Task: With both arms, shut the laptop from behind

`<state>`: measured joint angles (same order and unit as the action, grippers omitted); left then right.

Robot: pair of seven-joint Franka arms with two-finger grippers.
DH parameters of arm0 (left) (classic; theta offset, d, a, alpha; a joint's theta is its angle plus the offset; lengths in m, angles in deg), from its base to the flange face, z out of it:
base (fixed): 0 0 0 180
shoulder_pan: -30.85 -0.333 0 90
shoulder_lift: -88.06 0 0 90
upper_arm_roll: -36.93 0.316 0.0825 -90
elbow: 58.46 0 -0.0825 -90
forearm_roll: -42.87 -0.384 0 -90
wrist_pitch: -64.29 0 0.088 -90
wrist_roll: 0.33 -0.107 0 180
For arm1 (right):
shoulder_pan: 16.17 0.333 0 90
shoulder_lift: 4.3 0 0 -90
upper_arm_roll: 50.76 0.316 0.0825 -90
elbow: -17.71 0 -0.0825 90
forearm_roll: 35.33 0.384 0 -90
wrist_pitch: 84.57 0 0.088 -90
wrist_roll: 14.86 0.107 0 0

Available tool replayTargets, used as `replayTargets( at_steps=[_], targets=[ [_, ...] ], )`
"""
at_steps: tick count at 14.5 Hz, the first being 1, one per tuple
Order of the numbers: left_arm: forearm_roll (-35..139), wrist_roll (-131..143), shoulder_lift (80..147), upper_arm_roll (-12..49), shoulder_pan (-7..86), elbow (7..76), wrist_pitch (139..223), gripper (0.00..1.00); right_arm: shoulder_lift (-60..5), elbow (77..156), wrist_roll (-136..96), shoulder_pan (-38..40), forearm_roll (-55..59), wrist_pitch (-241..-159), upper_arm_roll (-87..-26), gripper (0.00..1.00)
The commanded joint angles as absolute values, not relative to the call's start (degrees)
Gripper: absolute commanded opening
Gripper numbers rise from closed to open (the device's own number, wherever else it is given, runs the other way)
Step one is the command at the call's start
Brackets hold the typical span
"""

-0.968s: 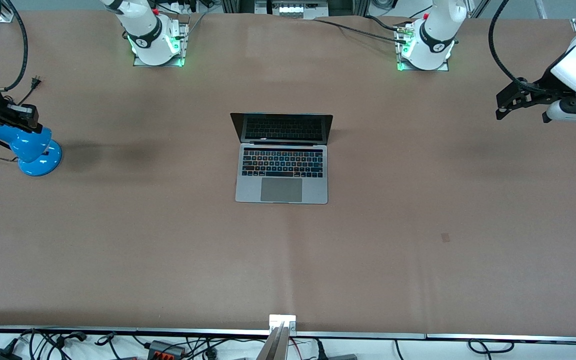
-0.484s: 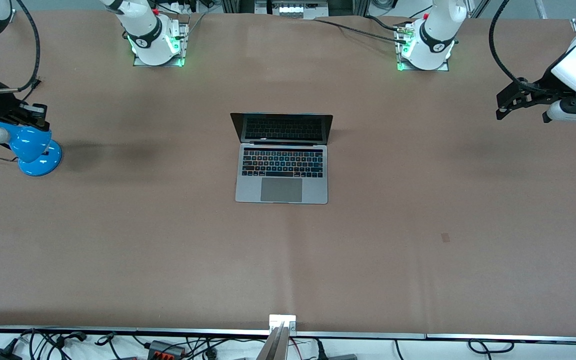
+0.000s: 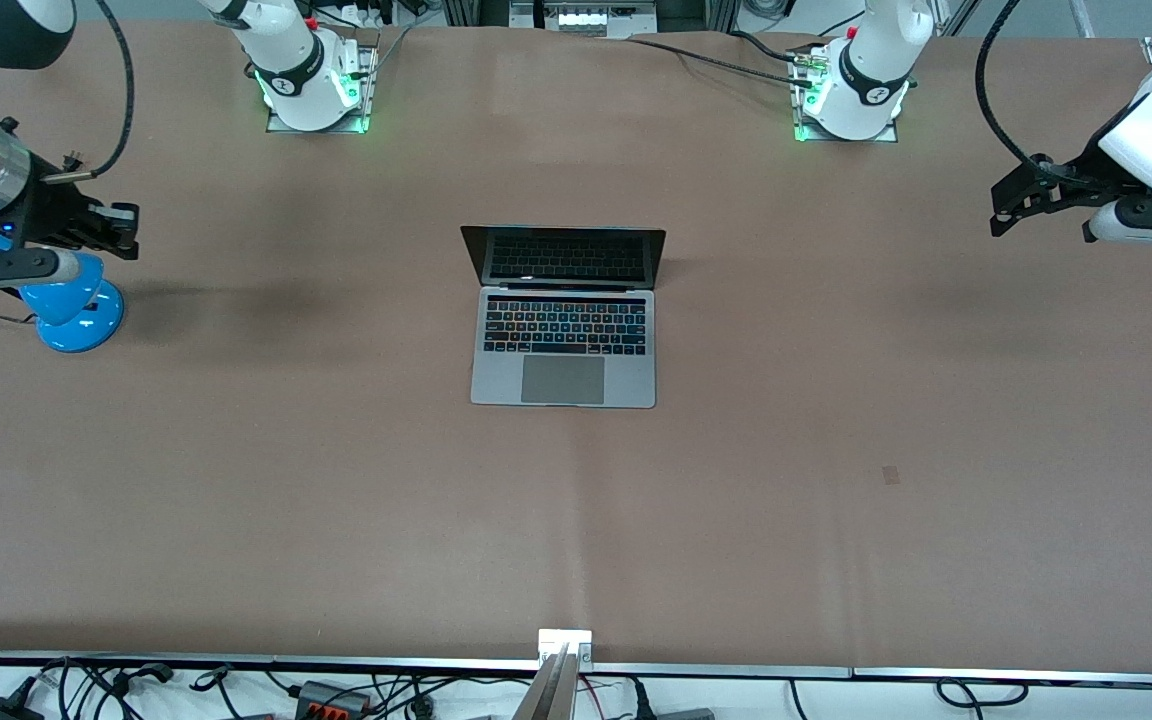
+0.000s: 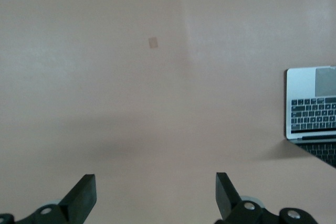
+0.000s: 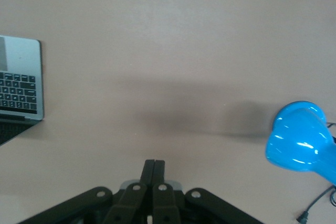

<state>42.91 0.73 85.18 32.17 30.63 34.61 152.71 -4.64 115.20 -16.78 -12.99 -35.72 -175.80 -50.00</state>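
The silver-grey laptop [image 3: 564, 320] stands open in the middle of the table, dark screen upright, keys and trackpad facing the front camera. Its edge shows in the left wrist view [image 4: 313, 108] and in the right wrist view [image 5: 20, 85]. My left gripper [image 3: 1004, 212] is open and empty, up in the air over bare table at the left arm's end, well apart from the laptop; its fingertips [image 4: 84, 195] stand wide apart. My right gripper [image 3: 128, 232] is shut and empty, in the air beside the blue lamp at the right arm's end.
A blue desk lamp [image 3: 71, 300] stands at the right arm's end of the table, under my right gripper's wrist; it also shows in the right wrist view [image 5: 299, 137]. A small mark [image 3: 891, 475] lies on the brown table cover [image 3: 336, 500].
My right gripper has moved toward the laptop. My left gripper has barely moved. The laptop has not moved.
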Motion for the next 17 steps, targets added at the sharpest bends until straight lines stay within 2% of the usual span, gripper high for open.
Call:
replayTargets(
  at_steps=[1,5,10,12,14,15,17],
  targets=[
    [42.4,0.1,87.9,32.0,30.6,32.6,150.2,1.0,-4.7,115.8,-16.1,-12.1,-33.9,-175.5,-50.2,0.0],
    [43.3,0.1,90.8,32.8,29.9,31.5,145.3,1.0,-5.4,115.9,-16.1,-10.8,-31.5,-175.6,-50.2,0.0],
    [42.4,0.3,96.2,32.6,30.7,27.3,145.0,0.98,-6.1,116.5,-14.6,-8.8,-31.5,-175.1,-50.2,0.0],
    [42.4,0.1,96.7,32.4,30.8,26.4,143.3,0.51,-6.1,116.6,-14.5,-8.8,-31.4,-175.1,-50.2,0.0],
    [43.3,0.2,96.9,32.2,30.8,26.3,141.9,0.1,-6.1,116.6,-14.5,-8.3,-31.5,-175.0,-50.2,0.0],
    [43.3,0.1,97.0,32.1,30.9,26.4,141.6,0.01,-6.1,116.5,-14.5,-7.6,-31.4,-174.8,-50.2,0.0],
    [43.8,-0.2,97.0,32.0,30.8,26.3,141.5,0.01,-6.2,116.5,-14.5,-7.5,-31.4,-174.7,-50.2,0.0]
  ],
)
